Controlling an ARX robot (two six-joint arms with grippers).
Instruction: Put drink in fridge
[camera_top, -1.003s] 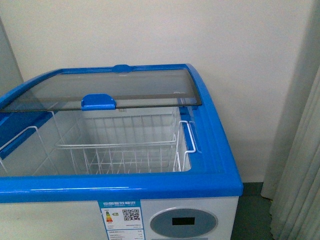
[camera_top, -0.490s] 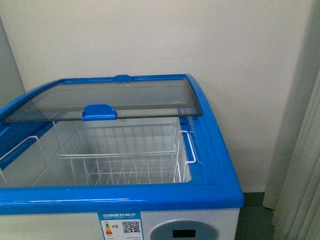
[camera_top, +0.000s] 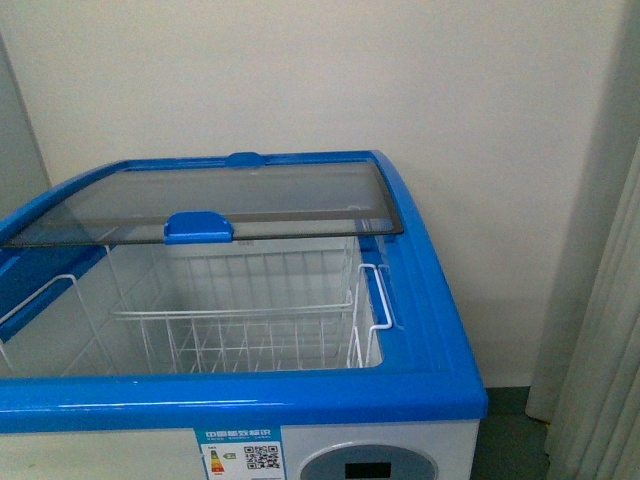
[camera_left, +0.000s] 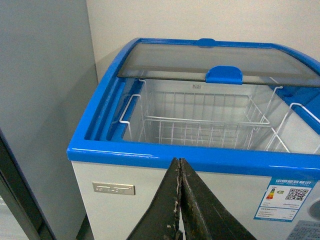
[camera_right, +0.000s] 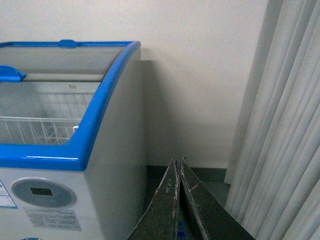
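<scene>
The fridge (camera_top: 440, 340) is a white chest freezer with a blue top rim, right in front of me. Its glass lid (camera_top: 220, 195) with a blue handle (camera_top: 198, 226) is slid to the back, so the front half stands open. A white wire basket (camera_top: 250, 320) hangs inside and looks empty. The fridge also shows in the left wrist view (camera_left: 165, 155) and the right wrist view (camera_right: 105, 110). My left gripper (camera_left: 180, 161) is shut and empty before the fridge's front wall. My right gripper (camera_right: 178, 161) is shut, beside the fridge's right side. The drink is out of view.
A grey cabinet (camera_left: 40, 100) stands close to the fridge's left side. Pale curtains (camera_right: 280, 125) hang to the right of the fridge. A cream wall (camera_top: 300, 70) is behind it. A display panel (camera_top: 368, 467) and an energy label (camera_top: 240, 452) are on the front wall.
The front view has tilted or risen slightly: the fridge sits lower in the picture than a second ago. Nothing on the fridge has moved.
</scene>
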